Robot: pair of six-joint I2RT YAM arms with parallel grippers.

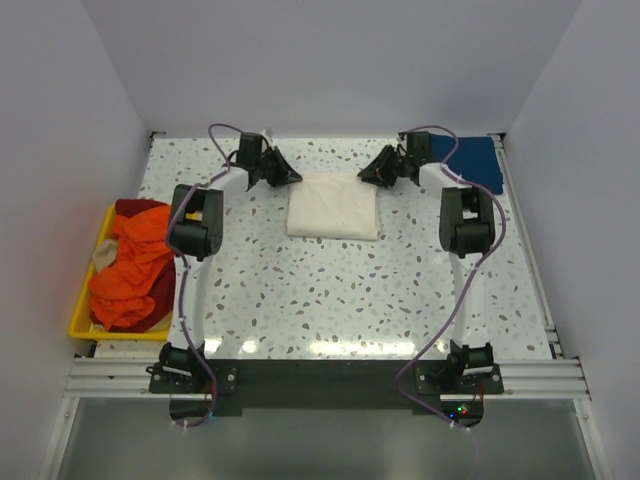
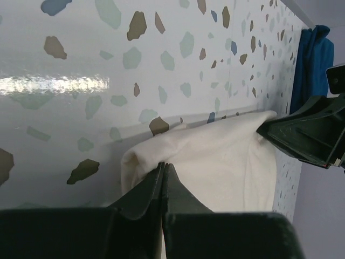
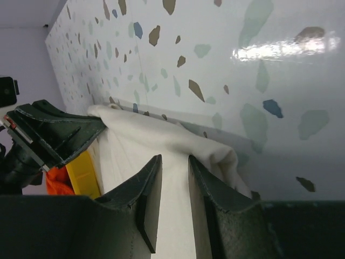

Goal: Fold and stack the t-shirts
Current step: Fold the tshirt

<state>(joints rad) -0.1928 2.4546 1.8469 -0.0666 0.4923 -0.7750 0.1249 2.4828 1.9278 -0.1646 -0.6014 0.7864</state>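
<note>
1. well, the speckled table (image 1: 330, 300) fills most of the top view and carries everything.
2. the cream t-shirt (image 1: 334, 207) is the largest cloth laid out. it lies folded into a rough rectangle at the far middle of the table, between the two arms. it looks soft, light and limp, so i judge it will sag and drag unless it is lifted at two corners together. the far corners are the sensible hold, taken deep enough that a thin edge does not slip out.
3. the yellow tray (image 1: 80, 315) sits at the table's left edge and holds a crumpled heap of orange and red t-shirts (image 1: 130, 275). these will likely need spreading flat before any fold.
4. the dark blue t-shirt (image 1: 470, 162) lies at the far right corner, apart from the cream one and partly hidden behind the right arm. it is probably the base of the stack.
5. the left end effector (image 2: 163, 166) is at the cream t-shirt's far left corner. its fingers are pressed together with no gap, and they appear to pinch a fold of the cloth there.
6. the right end effector (image 3: 173, 159) is at the far right corner. its fingers stand a narrow gap apart over the cloth edge, and i cannot see a firm hold.
</note>
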